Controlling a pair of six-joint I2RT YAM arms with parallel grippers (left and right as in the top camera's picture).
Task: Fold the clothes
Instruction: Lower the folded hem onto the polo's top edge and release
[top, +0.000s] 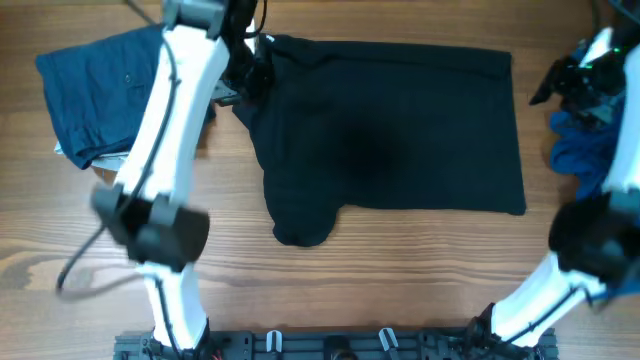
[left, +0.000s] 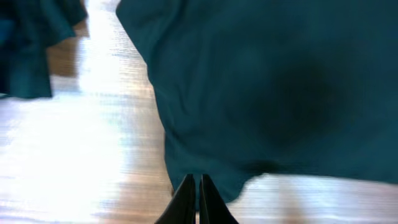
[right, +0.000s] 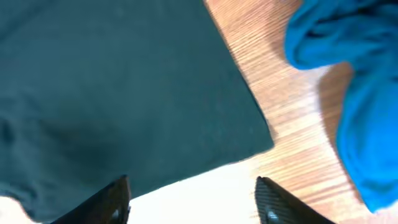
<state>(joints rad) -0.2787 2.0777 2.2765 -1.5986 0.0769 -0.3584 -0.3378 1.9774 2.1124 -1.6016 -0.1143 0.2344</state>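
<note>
We see a black shirt (top: 400, 130) spread on a wooden table (top: 400, 260); left claw (left: 198, 190) shut and empty above it, right claw (right: 191, 186) released.

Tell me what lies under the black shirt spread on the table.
Wooden table shows along the edges of the black shirt, so it rests on the wood. The cloth hides everything beneath it; whether anything else lies there cannot be seen.
</note>
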